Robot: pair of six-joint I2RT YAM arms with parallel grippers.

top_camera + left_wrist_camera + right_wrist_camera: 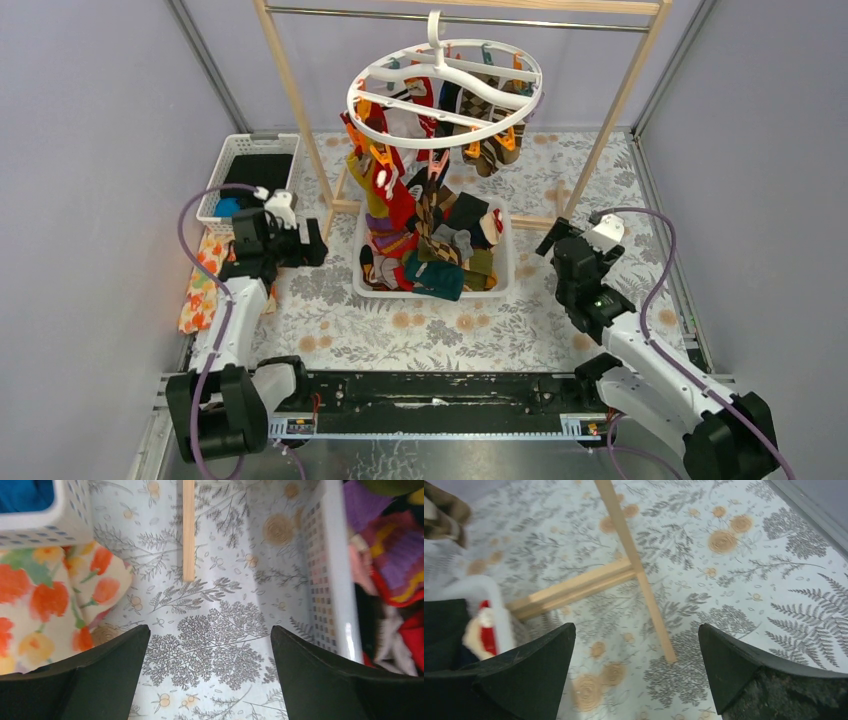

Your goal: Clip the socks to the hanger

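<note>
Left pincer (210,635) is spread wide and empty, held low over the table (440,330) just left of the white basket (506,262). Right pincer (636,630) is likewise spread and empty, held right of the basket near the foot of the wooden rail (300,110).

The loose socks (430,255) are piled in the basket at centre, between the two arms. The hanger (445,72) is hooked on the rail's bar, above and just beyond the basket. Several hung socks (395,195) are already clipped on its near-left side and dangle to the pile. Orange clips (382,155) are seen along the ring; which are free cannot be told.

Judged handling: the socks are light, soft and limp, so sag and bunching are expected and neighbours may be dragged up. One top sock should be pinched at the cuff or toe edge, not mid-body. The hanger hangs free and is likely to swing when pushed, so it may need to be steadied.
</note>
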